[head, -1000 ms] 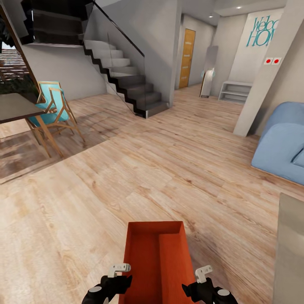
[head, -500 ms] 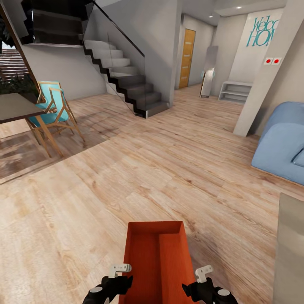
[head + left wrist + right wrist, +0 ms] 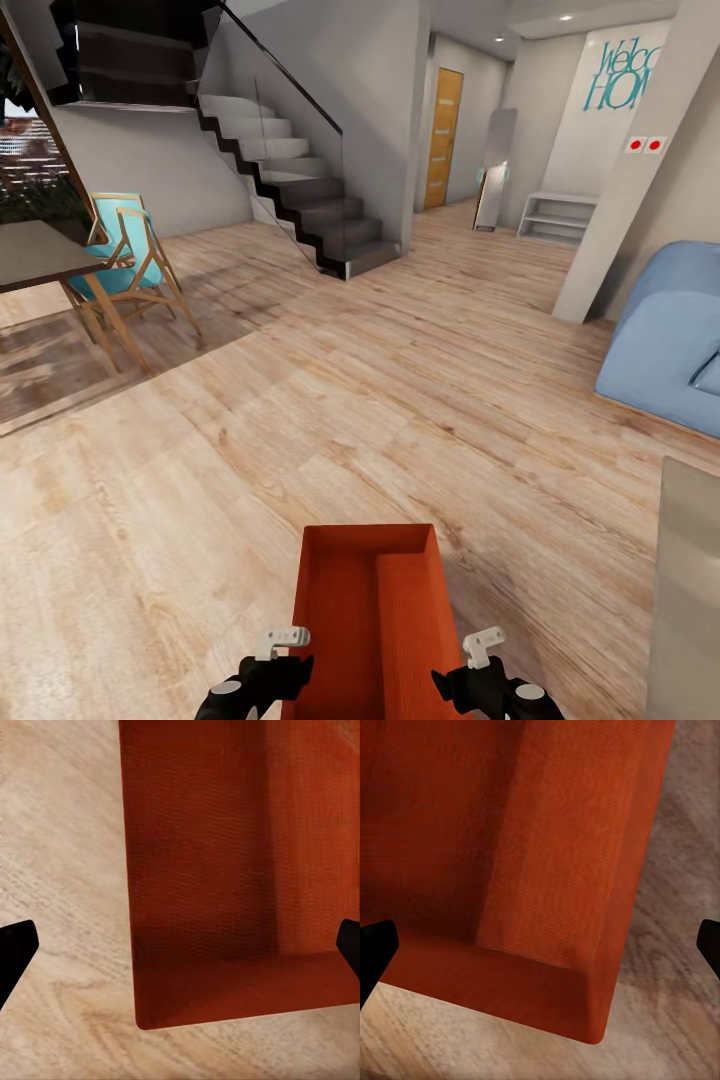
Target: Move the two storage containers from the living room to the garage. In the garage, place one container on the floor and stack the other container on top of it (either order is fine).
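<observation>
Nothing had shifted in the last second: the orange-red open-topped bin (image 3: 368,610) sat between the left gripper (image 3: 262,668) and right gripper (image 3: 490,674), both spread wide, so the haul to the garage looked stalled.

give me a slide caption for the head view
Orange-red bin between the left hand and right hand, over light wood floor, facing stairs and blue sofa.

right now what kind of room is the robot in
Most likely an open-plan living area of a house: light wood plank floor, a blue sofa at the right, a staircase ahead, and a turquoise folding chair by a table.
</observation>
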